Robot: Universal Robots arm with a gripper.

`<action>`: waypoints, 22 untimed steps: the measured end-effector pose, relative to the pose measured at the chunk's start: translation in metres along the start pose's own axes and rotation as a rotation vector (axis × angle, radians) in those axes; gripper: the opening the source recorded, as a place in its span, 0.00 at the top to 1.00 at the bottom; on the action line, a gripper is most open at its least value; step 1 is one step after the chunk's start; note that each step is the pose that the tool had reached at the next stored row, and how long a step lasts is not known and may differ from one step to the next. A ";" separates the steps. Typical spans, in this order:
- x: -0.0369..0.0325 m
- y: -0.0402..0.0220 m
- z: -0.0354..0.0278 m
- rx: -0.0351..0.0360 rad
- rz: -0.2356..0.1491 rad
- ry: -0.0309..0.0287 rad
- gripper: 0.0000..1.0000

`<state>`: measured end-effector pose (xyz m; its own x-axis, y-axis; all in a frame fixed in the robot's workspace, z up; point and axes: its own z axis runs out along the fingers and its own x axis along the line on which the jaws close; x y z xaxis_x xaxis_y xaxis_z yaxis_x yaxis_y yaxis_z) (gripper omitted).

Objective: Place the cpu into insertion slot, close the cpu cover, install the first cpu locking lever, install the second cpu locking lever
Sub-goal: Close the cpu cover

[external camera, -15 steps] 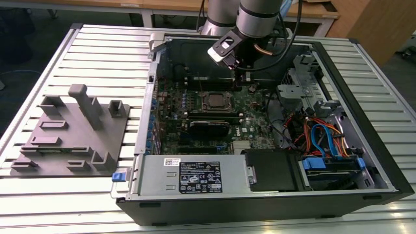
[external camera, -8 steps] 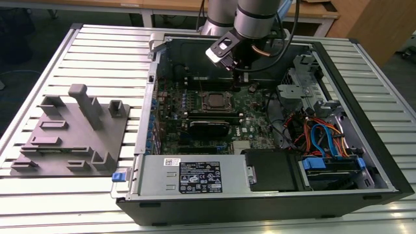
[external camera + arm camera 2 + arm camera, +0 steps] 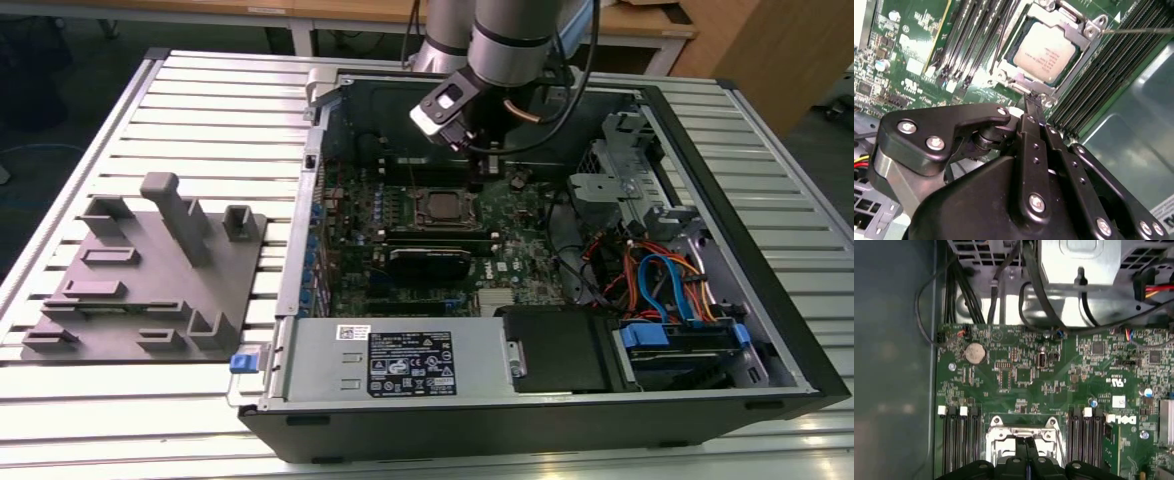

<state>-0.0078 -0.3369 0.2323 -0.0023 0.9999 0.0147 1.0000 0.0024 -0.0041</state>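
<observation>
The cpu (image 3: 1044, 50), a silver-grey square chip, lies seated in the insertion slot (image 3: 441, 207) on the green motherboard (image 3: 523, 240). The cpu cover (image 3: 1060, 16), a silvery frame, lies down around the chip. A thin metal locking lever (image 3: 1139, 30) runs out from one socket corner, and another thin lever (image 3: 1003, 35) runs along the opposite side. My gripper (image 3: 1031, 102) is shut, its black fingers pressed together, with the tip right at the socket's edge. In the first wrist view the gripper (image 3: 1026, 444) hangs over the socket frame (image 3: 999, 432). In the exterior view the gripper (image 3: 478, 178) hovers at the socket's right edge.
Long black memory slots (image 3: 969, 40) flank the socket on both sides. A black card (image 3: 427, 262) sits in front of the socket. The power supply (image 3: 400, 365), coloured cables (image 3: 654, 280) and case walls (image 3: 314, 190) hem in the board. A grey fixture (image 3: 147, 270) stands at the exterior view's left.
</observation>
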 end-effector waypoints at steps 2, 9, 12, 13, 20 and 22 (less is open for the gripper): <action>0.0000 -0.0043 0.0006 0.0001 0.000 -0.0001 0.90; 0.0000 -0.0208 0.0047 0.0000 -0.001 0.0000 0.90; 0.0000 -0.0267 0.0086 0.0000 -0.001 0.0001 0.90; 0.0000 -0.0281 0.0104 0.0001 -0.001 0.0000 0.90; -0.0001 -0.0401 0.0217 0.0023 -0.012 0.0000 0.90; -0.0002 -0.0436 0.0241 0.0024 -0.014 0.0000 0.90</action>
<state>-0.0516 -0.3368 0.2084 -0.0159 0.9998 0.0148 0.9999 0.0160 -0.0063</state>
